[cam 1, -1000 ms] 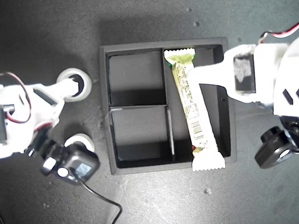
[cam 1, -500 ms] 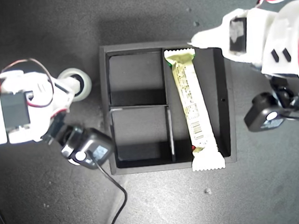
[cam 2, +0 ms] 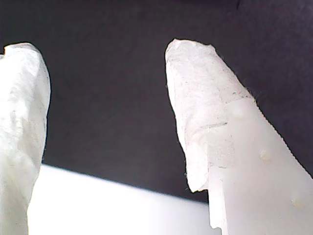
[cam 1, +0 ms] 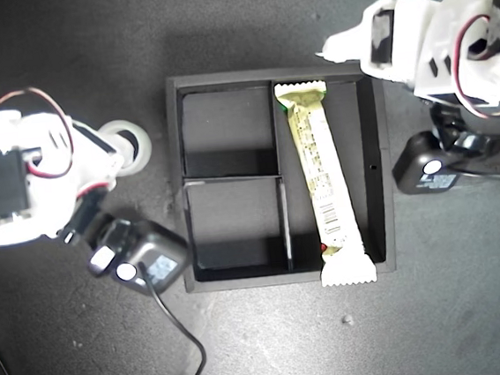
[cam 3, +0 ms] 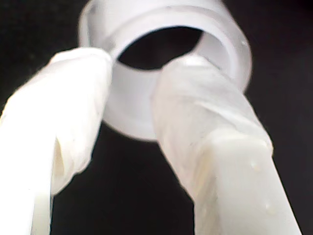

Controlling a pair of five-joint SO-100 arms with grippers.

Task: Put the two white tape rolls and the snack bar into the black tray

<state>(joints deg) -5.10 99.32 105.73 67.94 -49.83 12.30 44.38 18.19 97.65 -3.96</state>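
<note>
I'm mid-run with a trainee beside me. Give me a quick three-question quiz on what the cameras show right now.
1. True or false: the snack bar lies fully inside the black tray.
2. Which compartment holds the snack bar? A) a small one B) the long one C) none
3. Fill in: the white tape roll at my second gripper sits to the exterior view's ____ of the tray.

Key: 1. False: one crimped end overhangs the tray's wall. 2. B. 3. left.
</note>
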